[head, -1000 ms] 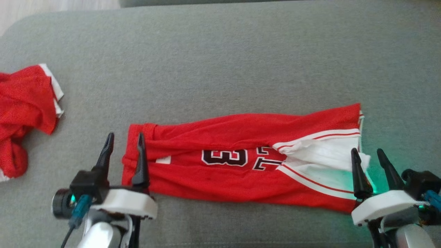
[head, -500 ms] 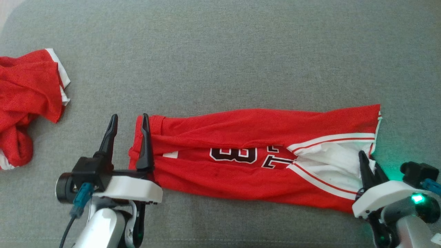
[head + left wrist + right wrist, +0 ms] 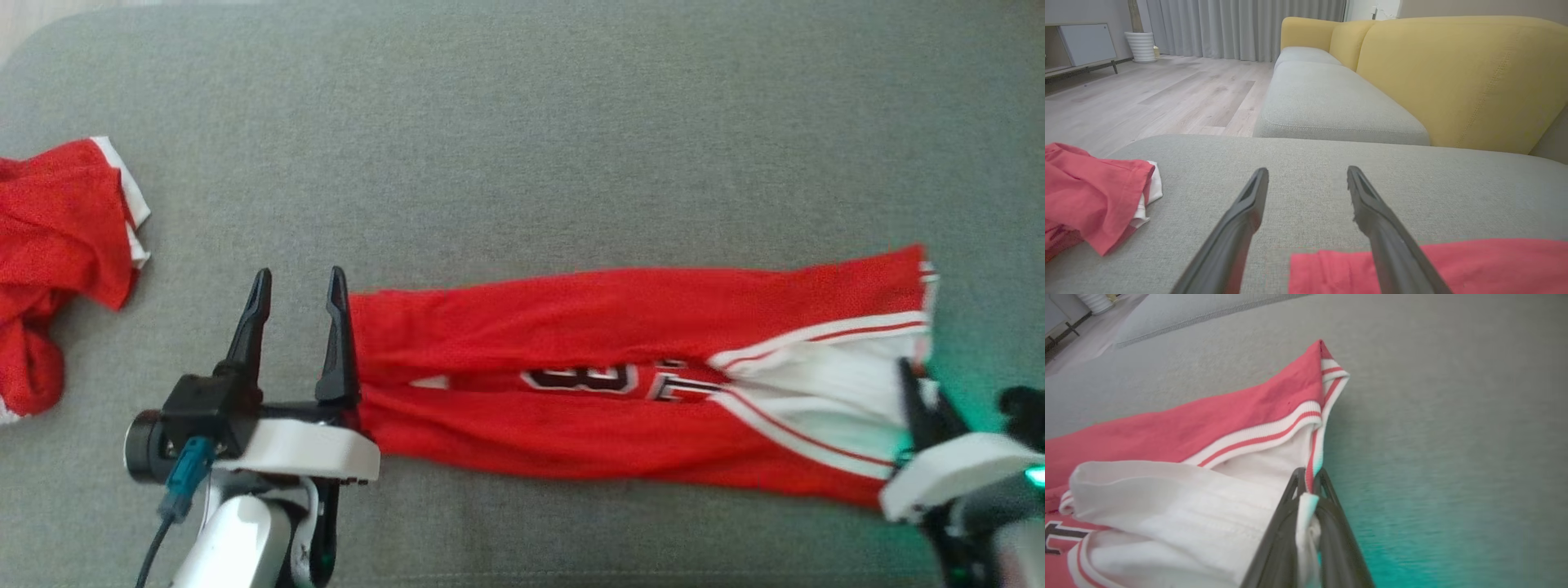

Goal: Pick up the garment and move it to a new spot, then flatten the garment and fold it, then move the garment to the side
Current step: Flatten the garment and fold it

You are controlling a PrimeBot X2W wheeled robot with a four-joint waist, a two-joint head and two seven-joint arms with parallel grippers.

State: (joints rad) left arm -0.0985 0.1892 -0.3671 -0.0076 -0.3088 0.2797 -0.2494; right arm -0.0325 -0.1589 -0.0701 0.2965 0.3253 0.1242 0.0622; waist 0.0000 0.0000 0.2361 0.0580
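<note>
Folding looks underway: the red mesh jersey with white trim lies as a long strip across the near grey sofa cushion. The right claw pinches its white-trimmed right end; the left claw gapes at the left end. Next, the right claw should probably fold its end over.

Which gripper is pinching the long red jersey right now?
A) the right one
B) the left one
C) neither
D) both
A: the right gripper is shut on the jersey at its white edge, while the left gripper stands open at the other end.
</note>
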